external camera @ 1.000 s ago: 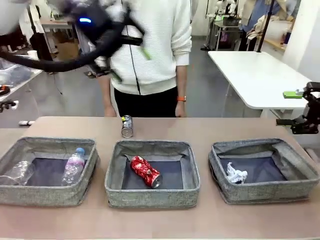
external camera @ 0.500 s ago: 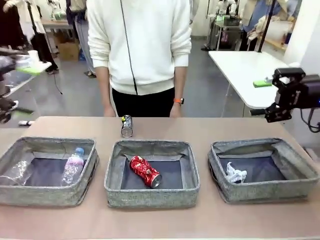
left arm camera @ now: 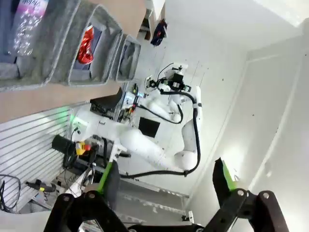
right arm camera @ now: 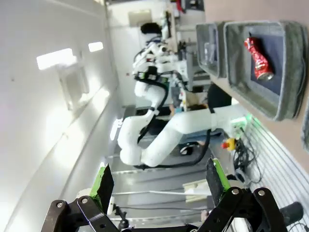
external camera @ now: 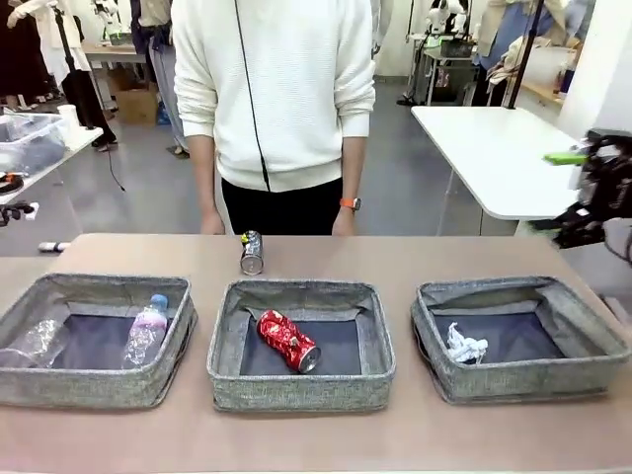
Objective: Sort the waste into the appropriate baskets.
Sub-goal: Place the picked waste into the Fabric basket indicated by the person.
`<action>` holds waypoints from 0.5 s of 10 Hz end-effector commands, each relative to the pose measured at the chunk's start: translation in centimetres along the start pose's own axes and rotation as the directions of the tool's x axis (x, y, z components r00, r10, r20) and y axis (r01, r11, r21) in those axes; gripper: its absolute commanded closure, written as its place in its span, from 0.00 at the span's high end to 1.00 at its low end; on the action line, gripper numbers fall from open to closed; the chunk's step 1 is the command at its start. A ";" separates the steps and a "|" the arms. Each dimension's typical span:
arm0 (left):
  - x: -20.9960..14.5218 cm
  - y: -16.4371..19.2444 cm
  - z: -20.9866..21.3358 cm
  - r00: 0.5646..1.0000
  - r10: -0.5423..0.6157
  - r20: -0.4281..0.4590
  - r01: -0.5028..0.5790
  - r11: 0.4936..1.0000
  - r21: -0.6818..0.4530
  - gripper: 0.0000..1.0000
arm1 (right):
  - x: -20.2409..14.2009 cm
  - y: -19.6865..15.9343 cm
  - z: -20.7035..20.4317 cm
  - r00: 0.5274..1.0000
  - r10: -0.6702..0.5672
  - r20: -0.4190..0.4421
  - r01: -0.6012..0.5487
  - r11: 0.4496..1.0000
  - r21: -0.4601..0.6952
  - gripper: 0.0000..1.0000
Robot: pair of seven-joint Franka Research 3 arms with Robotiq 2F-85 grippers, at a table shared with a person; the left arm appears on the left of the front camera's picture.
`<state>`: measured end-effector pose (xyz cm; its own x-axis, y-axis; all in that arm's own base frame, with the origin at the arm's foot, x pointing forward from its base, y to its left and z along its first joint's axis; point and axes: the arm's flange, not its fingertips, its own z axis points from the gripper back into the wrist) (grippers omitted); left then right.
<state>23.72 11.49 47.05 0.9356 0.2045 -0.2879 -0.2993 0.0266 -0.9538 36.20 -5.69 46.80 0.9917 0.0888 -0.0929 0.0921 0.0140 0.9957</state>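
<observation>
Three grey baskets stand in a row: left (external camera: 59, 387), middle (external camera: 296, 390), right (external camera: 592, 336). Two clear bottles, one blue-capped (external camera: 146, 331) and one crumpled (external camera: 35, 341), lie in the left basket. The dented red can (external camera: 287, 341) lies in the middle one, and the white paper wad (external camera: 464, 346) in the right one. A dark printed can (external camera: 252, 252) lies on the table behind the middle basket. My right gripper (external camera: 561, 191) hangs blurred in the air at the right edge; its wrist view shows it open and empty (right arm camera: 159, 181). My left gripper (left arm camera: 164, 179) is also open and empty.
A person in a white top (external camera: 276, 89) stands at the far edge, hands hanging near the dark can. The left wrist view looks sideways past the baskets (left arm camera: 58, 53) and the red can (left arm camera: 86, 41). A white table (external camera: 494, 148) stands behind on the right.
The left arm, raised in front of the person a second ago, has swung off to the left out of the front view. The right gripper rose and is moving at the right edge.
</observation>
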 end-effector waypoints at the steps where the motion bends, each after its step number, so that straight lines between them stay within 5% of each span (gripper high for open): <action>1: -0.4 2.7 -6.1 0.996 0.040 -0.074 -0.031 0.993 0.116 1.00 | 0.0 0.2 2.2 0.998 0.016 0.067 -0.017 1.000 0.017 1.00; 2: 0.0 0.0 0.0 1.000 0.000 0.000 0.000 1.000 0.000 1.00 | 0.0 0.0 0.0 1.000 0.000 0.000 0.000 1.000 0.000 1.00; 5: 0.0 0.0 0.0 1.000 0.000 0.000 0.000 1.000 0.000 1.00 | 0.0 0.0 0.0 1.000 0.000 0.000 0.000 1.000 0.000 1.00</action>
<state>23.99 11.52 46.60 0.9283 0.2104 -0.3064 -0.3220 0.0432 -0.9458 36.32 -5.97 46.63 0.9904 0.0941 -0.1008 0.1002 0.0117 0.9949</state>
